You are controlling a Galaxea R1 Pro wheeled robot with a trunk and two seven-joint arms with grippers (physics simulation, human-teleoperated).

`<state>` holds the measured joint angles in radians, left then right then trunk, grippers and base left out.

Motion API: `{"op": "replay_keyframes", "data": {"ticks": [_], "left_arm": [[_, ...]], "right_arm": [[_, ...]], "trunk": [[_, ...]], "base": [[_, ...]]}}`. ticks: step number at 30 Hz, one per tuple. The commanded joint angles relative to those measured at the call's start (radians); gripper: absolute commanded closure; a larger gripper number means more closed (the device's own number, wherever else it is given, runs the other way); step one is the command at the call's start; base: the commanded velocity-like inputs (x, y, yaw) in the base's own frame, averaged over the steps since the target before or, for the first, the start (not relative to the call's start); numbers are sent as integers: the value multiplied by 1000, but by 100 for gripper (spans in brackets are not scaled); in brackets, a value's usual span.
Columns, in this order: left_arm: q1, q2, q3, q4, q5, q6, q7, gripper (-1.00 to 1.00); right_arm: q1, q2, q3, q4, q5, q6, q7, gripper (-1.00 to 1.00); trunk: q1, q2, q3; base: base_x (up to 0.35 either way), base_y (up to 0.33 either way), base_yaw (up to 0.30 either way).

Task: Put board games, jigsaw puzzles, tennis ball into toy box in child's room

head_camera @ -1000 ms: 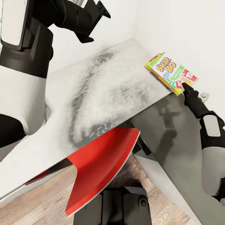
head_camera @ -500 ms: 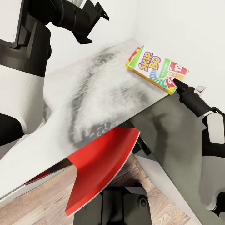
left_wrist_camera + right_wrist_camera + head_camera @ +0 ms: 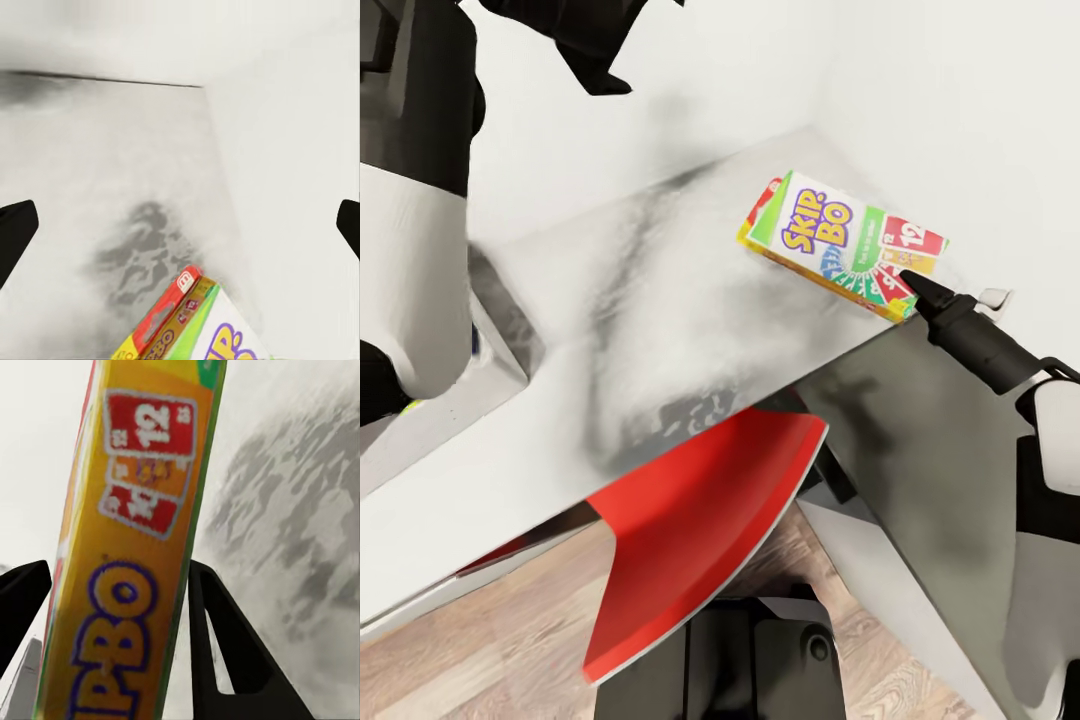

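Observation:
A board game [image 3: 840, 243], the green-edged Skip-Bo box, hangs slightly tilted over the back right of the light grey table [image 3: 660, 300]. My right gripper [image 3: 913, 287] is shut on its near end. In the right wrist view the box [image 3: 142, 547] stands edge-on between the two black fingers [image 3: 217, 645]. My left gripper [image 3: 180, 225] is open above the table with nothing between its fingertips, and a corner of the box [image 3: 180, 322] shows below it. What looks like the grey toy box's corner [image 3: 500, 345] peeks out behind my left arm.
White walls meet in a corner right behind the box. The table's dark grey wing [image 3: 920, 470] runs along the right under my right arm. A red chair seat [image 3: 700, 520] sticks out from under the table over the wood floor.
My right gripper has carried the Skip-Bo box left along the table, away from the right wall. The left arm has risen toward the picture's top. The camera has shifted slightly.

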<state>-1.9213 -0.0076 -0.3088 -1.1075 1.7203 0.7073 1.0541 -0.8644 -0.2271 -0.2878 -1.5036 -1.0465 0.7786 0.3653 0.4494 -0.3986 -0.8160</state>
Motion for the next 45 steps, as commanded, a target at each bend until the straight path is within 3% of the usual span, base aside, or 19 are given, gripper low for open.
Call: {"op": "replay_keyframes", "data": {"ticks": [1,8,17,30,37,45], "left_arm": [[-22,3,7,8,6,2,7,-100],[-115,31,55,32,8,3,-3,-100],[-166,53,94,40,7,3,-19,-100],[-168,59,97,41,7,4,-19,-100],[-163,59,96,41,7,4,-18,-100],[-133,58,96,34,6,8,-16,-100]], "right_arm": [[1,0,-1,-6,-13,9,-7,100],[7,1,2,-22,-34,15,-46,100],[7,0,0,-29,-40,16,-59,100],[-34,-5,-2,-44,-45,28,-72,100],[-77,-1,-1,-54,-47,96,-119,100],[-85,-5,6,-96,-48,186,-139,100]], "trunk": [[1,-1,-1],[1,-1,-1],[1,-1,-1],[1,-1,-2],[1,-1,-2],[1,-1,3]], "base": [[0,0,240],[0,0,211],[0,0,66],[0,0,152],[0,0,267],[0,0,241]]}}
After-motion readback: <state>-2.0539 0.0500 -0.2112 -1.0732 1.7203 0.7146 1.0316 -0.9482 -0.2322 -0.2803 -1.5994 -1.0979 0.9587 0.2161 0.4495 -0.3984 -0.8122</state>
